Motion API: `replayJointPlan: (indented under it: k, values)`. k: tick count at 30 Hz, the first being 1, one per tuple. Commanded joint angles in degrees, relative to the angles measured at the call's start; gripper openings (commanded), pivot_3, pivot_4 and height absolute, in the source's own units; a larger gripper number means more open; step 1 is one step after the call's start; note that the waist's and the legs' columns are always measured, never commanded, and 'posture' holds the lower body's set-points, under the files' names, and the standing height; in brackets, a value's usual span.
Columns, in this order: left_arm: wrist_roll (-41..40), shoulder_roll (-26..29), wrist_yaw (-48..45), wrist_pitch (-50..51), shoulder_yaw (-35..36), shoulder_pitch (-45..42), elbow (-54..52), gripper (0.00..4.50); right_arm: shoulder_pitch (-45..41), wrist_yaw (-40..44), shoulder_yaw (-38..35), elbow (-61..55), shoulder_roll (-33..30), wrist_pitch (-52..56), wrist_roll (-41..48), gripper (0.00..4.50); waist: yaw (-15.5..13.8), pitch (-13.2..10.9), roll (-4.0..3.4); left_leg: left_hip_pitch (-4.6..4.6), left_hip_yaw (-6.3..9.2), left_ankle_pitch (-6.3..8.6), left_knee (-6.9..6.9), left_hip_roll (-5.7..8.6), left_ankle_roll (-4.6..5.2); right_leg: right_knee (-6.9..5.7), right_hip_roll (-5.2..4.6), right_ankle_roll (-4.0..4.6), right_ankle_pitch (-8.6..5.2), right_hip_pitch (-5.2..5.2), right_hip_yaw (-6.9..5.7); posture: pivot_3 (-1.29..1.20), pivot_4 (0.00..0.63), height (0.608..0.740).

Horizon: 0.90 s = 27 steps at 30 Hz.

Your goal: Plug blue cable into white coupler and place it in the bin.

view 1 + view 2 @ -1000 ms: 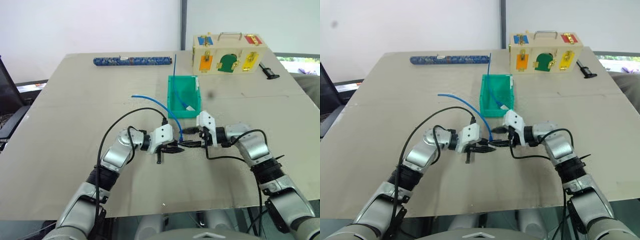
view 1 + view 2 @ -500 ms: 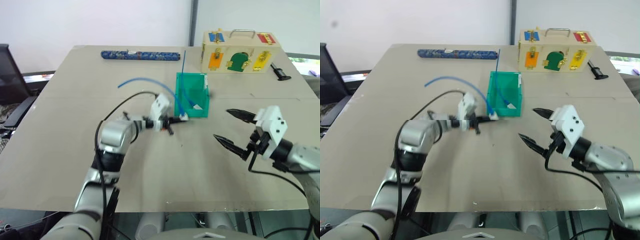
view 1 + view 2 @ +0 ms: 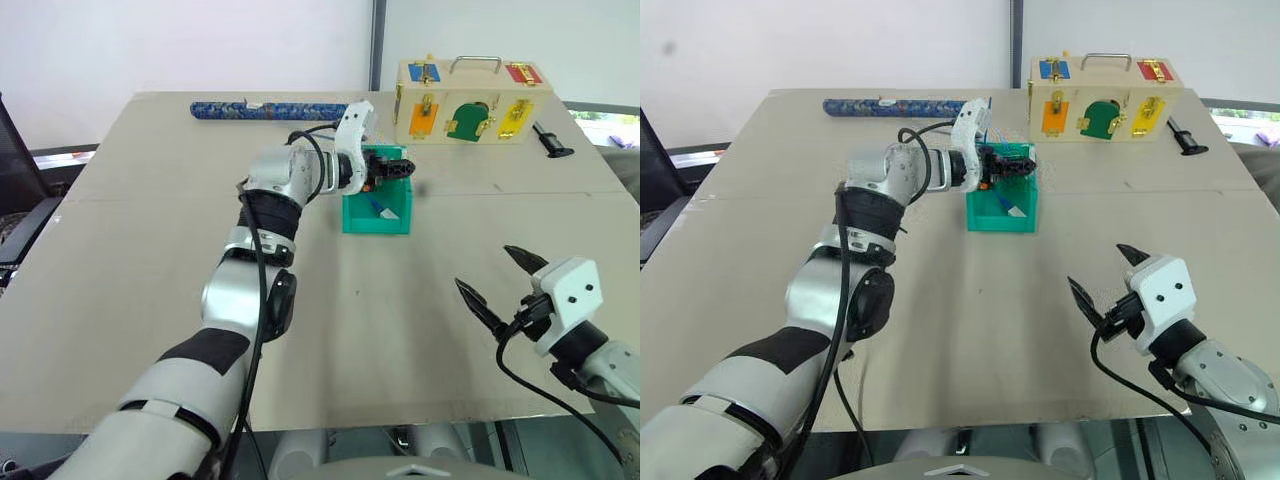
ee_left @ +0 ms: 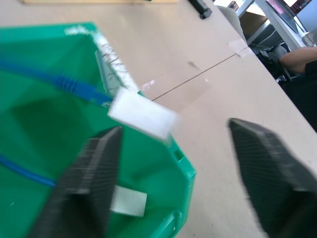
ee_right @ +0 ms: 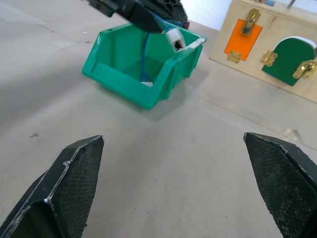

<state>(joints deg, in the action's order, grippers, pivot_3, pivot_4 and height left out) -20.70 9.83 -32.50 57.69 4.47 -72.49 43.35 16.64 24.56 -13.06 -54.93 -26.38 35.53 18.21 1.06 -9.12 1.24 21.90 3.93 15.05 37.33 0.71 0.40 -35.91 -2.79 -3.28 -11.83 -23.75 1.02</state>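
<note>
Cable (image 4: 74,88) and white coupler (image 4: 141,117) look light, springy; my left gripper (image 4: 173,183) gapes above the bin (image 4: 181,171), seemingly releasing; right gripper (image 3: 503,282) spread, empty.

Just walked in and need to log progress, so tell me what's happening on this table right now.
The robot's left gripper is stretched out over the teal bin, fingers open. The white coupler, with the blue cable plugged into it, sits just off the fingers above the bin's inside, apparently just let go. The right gripper hangs open and empty over bare table nearer the robot. The wooden latch box and the dark-blue patterned roll lie untouched at the far edge.
</note>
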Motion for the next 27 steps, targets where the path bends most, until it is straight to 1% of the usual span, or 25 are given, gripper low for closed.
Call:
replayJointPlan:
  k: [1,3,4,6,7,8,11,13,15,17,22,26,27]
  values:
    - [-3.3,3.72,-2.05,7.29,1.57,1.03,-8.59,4.46,0.78,-0.41,0.06,-1.52,0.05,-2.22,-0.22,4.5,-0.01,-0.02,-0.02,0.03,0.0,0.0,0.0,0.0,0.0,0.0,0.0,0.0,0.0,-0.02,0.0,0.0,0.15,0.74]
    - [-6.37,6.35,-3.63,12.35,1.98,4.78,-17.14,4.46,0.81,-0.12,-0.03,-1.08,-0.12,-2.62,0.25,4.5,0.02,-0.04,-0.05,0.06,-0.06,0.0,-0.01,-0.01,-0.01,0.0,-0.03,0.01,0.01,-0.09,0.06,0.0,0.15,0.74]
    - [-7.28,7.87,-4.31,12.8,1.8,7.65,-22.53,4.46,0.51,0.19,-0.13,-0.67,-0.39,-2.79,0.49,4.5,0.01,-0.05,-0.06,0.05,-0.09,-0.01,-0.01,-0.01,-0.02,-0.02,-0.03,0.03,0.02,-0.09,0.08,0.0,0.15,0.74]
    - [-7.31,10.67,-5.32,8.7,0.99,15.03,-33.78,4.46,-0.53,0.81,-0.67,0.3,-0.87,-2.94,1.29,4.5,0.1,-0.05,-0.09,0.02,-0.17,-0.02,-0.01,-0.02,-0.06,-0.04,-0.07,0.08,0.05,-0.1,0.16,0.0,0.15,0.74]
    - [-8.39,11.19,-6.18,6.25,2.03,18.75,-38.82,4.46,-1.03,1.19,-1.02,0.84,-1.15,-3.08,1.72,4.5,0.2,-0.05,-0.1,-0.01,-0.18,-0.04,-0.02,-0.02,-0.09,-0.05,-0.07,0.1,0.06,-0.1,0.23,0.0,0.15,0.74]
    - [-9.26,13.32,-8.08,4.92,1.85,22.93,-43.97,4.46,-1.51,1.74,-1.48,1.44,-1.55,-3.22,2.29,4.5,0.07,-0.05,-0.12,-0.08,-0.17,-0.11,-0.04,-0.05,-0.22,-0.05,-0.09,0.11,0.07,-0.1,0.33,0.0,0.15,0.74]
    - [-9.18,19.45,-14.57,-4.39,1.75,35.13,-55.21,4.46,-2.61,3.4,-3.34,3.17,-2.96,-3.62,3.96,4.5,-0.19,-0.1,-0.13,-0.08,-0.22,-0.15,-0.03,-0.14,-0.3,-0.06,-0.1,0.13,0.09,-0.13,0.46,0.0,0.15,0.74]
    - [-9.59,21.58,-15.84,-7.9,3.51,40.93,-58.52,4.46,-2.94,4.62,-4.72,4.1,-3.94,-3.88,5.13,4.5,-0.67,-0.1,-0.12,-0.07,-0.31,-0.14,0.0,-0.12,-0.27,-0.04,-0.1,0.15,0.09,-0.12,0.41,0.0,0.15,0.74]
    - [-10.9,24.01,-18.03,-10.62,6.9,47.98,-61.32,4.46,-2.88,6.6,-6.9,5.37,-5.51,-4.36,6.34,4.5,-0.81,-0.1,-0.13,-0.03,-0.35,-0.02,0.03,-0.13,-0.06,-0.04,-0.17,0.2,0.06,-0.09,0.29,0.0,0.15,0.74]
    - [-9.13,26.74,-20.69,-17.01,8.38,55.36,-62.81,4.46,-2.08,8.75,-9.28,6.66,-7.12,-5.01,7.46,4.5,-0.77,-0.1,-0.13,-0.07,-0.42,-0.01,0.03,-0.14,-0.04,-0.03,-0.2,0.34,-0.03,-0.05,0.33,0.0,0.15,0.74]
    - [-9.54,29.16,-22.73,-24.27,13.95,69.26,-64.43,4.46,2.33,13.98,-14.59,9.47,-9.96,-7.16,9.42,4.5,-0.99,-0.11,-0.11,-0.09,-0.43,0.0,0.04,-0.14,-0.02,-0.01,-0.2,0.37,-0.05,0.0,0.28,0.0,0.15,0.74]
    - [-8.62,31.12,-25.87,-30.03,18.27,80.66,-64.21,4.46,6.25,17.64,-17.78,12.19,-10.8,-9.7,9.77,4.5,-0.84,-0.09,-0.1,-0.11,-0.48,0.0,0.04,-0.24,-0.01,-0.01,-0.19,0.35,-0.07,0.01,0.29,0.0,0.15,0.74]
    - [-8.32,31.39,-26.44,-31.19,18.64,82.47,-64.01,4.46,7.16,18.37,-18.14,12.84,-10.84,-10.5,9.52,4.5,-0.81,-0.09,-0.1,-0.12,-0.5,0.0,0.05,-0.27,-0.01,-0.01,-0.18,0.21,-0.15,0.01,0.29,0.0,0.15,0.74]
